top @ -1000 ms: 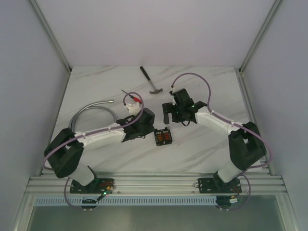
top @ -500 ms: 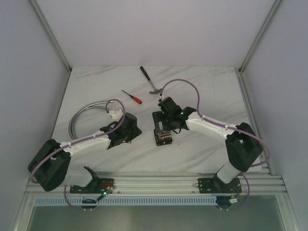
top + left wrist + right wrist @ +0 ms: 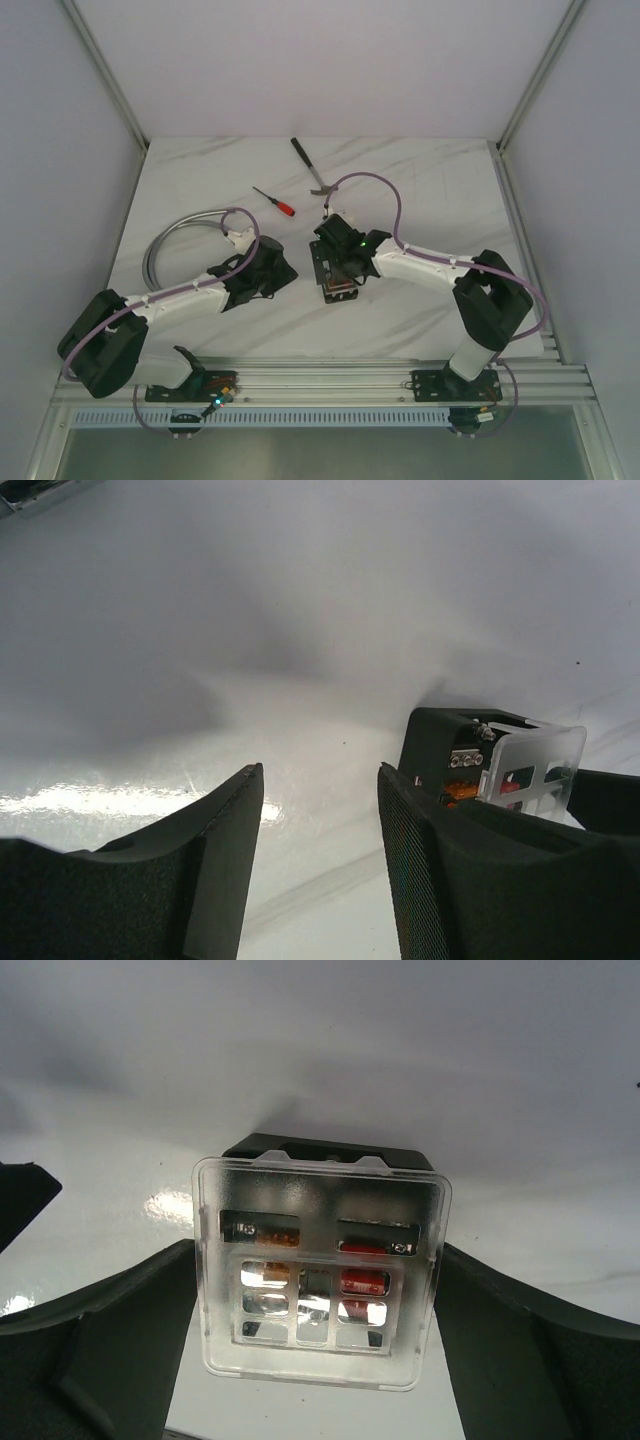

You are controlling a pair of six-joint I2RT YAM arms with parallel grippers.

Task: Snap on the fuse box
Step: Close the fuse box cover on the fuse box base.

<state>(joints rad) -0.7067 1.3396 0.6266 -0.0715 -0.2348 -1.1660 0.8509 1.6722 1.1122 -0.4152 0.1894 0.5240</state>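
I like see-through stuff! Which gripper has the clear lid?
The right gripper: it clamps the clear lid just above the black fuse box. The left gripper is open and holds nothing.

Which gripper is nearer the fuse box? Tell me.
Right. The right gripper is directly over the fuse box, holding the clear cover; the left gripper sits apart to its left, empty.

High rear view over the table (image 3: pixel 430 180); two low, close wrist views, both on the fuse box (image 3: pixel 440 745).

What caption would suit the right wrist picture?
Right gripper holds a clear cover over the fuse box on the table.
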